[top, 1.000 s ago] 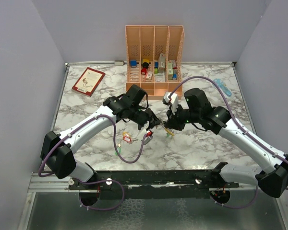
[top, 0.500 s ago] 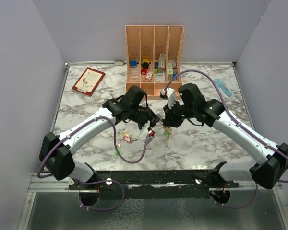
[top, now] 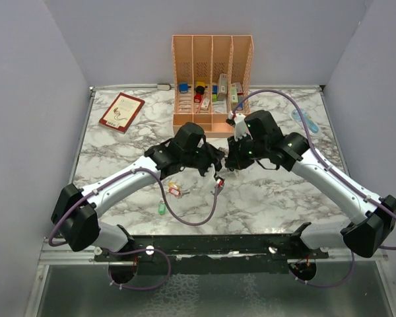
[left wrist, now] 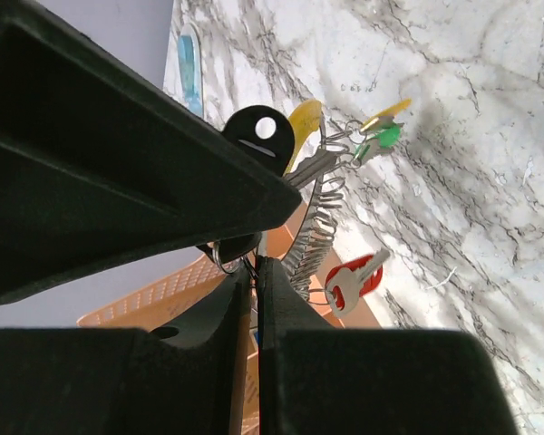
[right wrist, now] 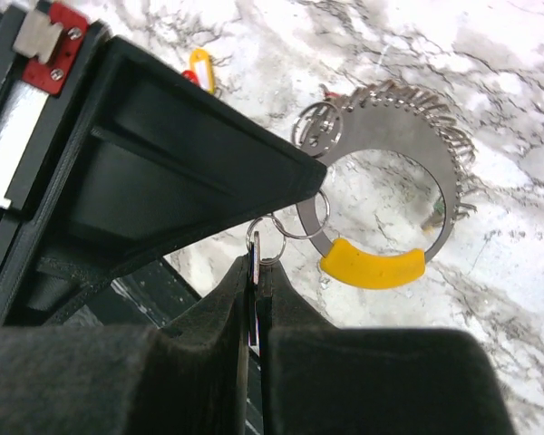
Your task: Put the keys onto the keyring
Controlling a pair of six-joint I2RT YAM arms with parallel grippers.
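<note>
Landmark: peach organizer [top: 185,53], upright at the far edge of the marble table [top: 284,191]. All positions below are referred to it.

Left end effector [left wrist: 256,265]: fingers pressed together with no visible gap, clamped on the wire of the keyring. It sits just in front of the organizer's middle.

Right end effector [right wrist: 256,267]: fingers pressed together, pinching a small ring [right wrist: 270,243]. It sits just in front of the organizer's right half, tip to tip with the left end effector.

Keyring [right wrist: 440,168]: metal loop, partly wound as an open coil, with a yellow sleeve [right wrist: 372,267] on one arc. It is held clear of the table between the two end effectors, just in front of the organizer.

Small ring linkage: joined through a second ring to the loop beside the yellow sleeve.

Hanging red-tagged key [left wrist: 349,283]: dangles from the coil.

Hanging green tag [left wrist: 385,138]: sits at the coil's other end.

Loose red-tagged key [top: 175,191]: flat on the table, in front of the organizer's left edge, well apart from it.

Loose green-tagged key [top: 162,209]: flat on the table, farther from the organizer than the loose red-tagged key.

Yellow-tagged key [right wrist: 199,68]: flat on the table beside a red tag; contact cannot be determined.

Book [top: 121,111]: flat on the table, left of the organizer.

Light blue object [top: 302,120]: on the table, right of the organizer.
</note>
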